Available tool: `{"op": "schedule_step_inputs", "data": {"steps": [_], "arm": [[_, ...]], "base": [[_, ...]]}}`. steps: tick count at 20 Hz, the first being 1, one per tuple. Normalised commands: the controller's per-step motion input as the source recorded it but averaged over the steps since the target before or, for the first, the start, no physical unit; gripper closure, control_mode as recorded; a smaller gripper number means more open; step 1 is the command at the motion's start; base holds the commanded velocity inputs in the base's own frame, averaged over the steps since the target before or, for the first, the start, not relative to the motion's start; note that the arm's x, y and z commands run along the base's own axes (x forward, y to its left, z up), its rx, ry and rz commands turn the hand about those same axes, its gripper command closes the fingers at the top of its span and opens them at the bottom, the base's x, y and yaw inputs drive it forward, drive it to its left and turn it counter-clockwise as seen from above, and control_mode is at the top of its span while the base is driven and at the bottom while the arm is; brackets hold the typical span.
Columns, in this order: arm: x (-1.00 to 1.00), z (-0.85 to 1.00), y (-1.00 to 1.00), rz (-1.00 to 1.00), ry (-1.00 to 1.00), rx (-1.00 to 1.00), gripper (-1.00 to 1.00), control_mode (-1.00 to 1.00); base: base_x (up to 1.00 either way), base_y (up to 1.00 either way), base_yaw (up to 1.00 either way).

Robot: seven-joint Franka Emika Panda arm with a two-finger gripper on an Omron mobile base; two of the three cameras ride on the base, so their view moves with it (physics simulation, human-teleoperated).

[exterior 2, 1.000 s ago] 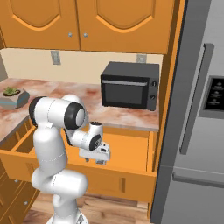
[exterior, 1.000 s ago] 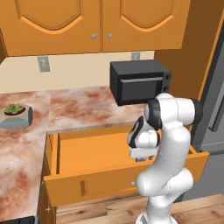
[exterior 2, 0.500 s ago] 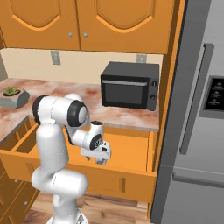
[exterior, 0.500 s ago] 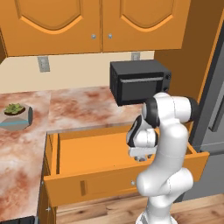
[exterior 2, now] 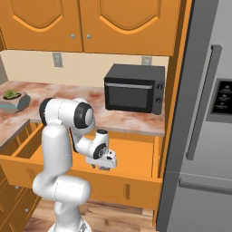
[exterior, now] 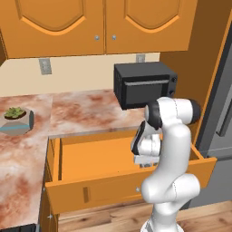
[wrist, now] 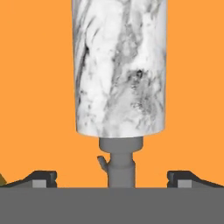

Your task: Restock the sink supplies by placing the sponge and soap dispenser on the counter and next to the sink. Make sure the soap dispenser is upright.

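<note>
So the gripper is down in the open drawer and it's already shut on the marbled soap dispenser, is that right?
Not quite. The gripper is in the open drawer, but it has not shut on the soap dispenser. In the hand view its fingertips stand wide apart on either side of the bottle's pump end, touching nothing. The jaws are open.
</note>
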Motion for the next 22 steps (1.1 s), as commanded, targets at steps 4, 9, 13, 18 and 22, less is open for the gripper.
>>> {"op": "schedule_step_inputs", "data": {"steps": [4, 9, 13, 18, 22], "arm": [[0.0, -0.2, 0.0, -0.03, 0.0, 0.0, -1.0, -1.0], [0.0, -0.26, 0.0, -0.01, 0.0, 0.0, -1.0, -1.0], [0.01, -0.26, 0.0, 0.0, 0.0, 0.0, -1.0, -1.0], [0.0, -0.28, 0.0, 0.0, 0.0, 0.0, 1.0, -1.0], [0.0, -0.2, 0.0, 0.0, 0.0, 0.0, 1.0, -1.0]], "base": [[0.0, 0.0, 0.0], [0.0, 0.0, 0.0], [0.0, 0.0, 0.0], [0.0, 0.0, 0.0], [0.0, 0.0, 0.0]]}}
